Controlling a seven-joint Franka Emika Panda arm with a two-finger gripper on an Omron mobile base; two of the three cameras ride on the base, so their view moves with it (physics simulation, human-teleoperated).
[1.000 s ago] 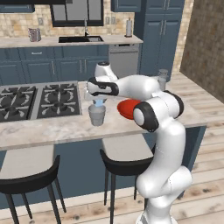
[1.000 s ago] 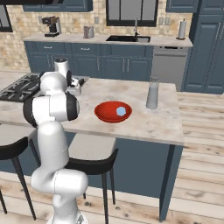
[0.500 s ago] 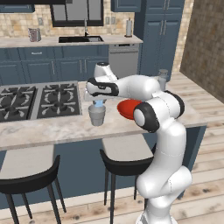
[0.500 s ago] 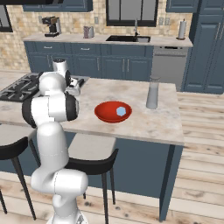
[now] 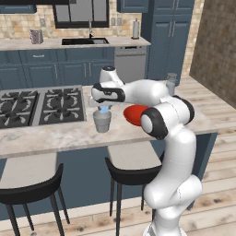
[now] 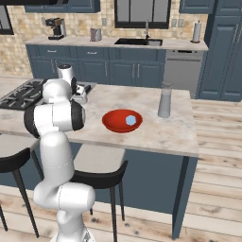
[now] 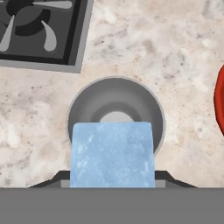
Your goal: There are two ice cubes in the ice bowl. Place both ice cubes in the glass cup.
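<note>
My gripper [image 5: 105, 107] hangs just above the glass cup [image 5: 102, 121] and is shut on a pale-blue ice cube [image 5: 105, 110]. In the hand view the held ice cube [image 7: 112, 153] fills the space between the fingers, with the grey cup [image 7: 87, 103] open straight below it. The red ice bowl [image 6: 116, 124] sits on the island to the right of the cup, and a second ice cube [image 6: 131, 121] lies inside it. My arm covers part of the bowl [image 5: 133, 114] in the left base view; its rim [image 7: 218, 98] shows at the hand view's right edge.
A gas stove [image 5: 41, 105] lies left of the cup, its corner [image 7: 39, 30] close to it. A tall grey shaker [image 6: 164, 100] stands behind the bowl. Two stools [image 5: 133, 166] sit under the island's near edge.
</note>
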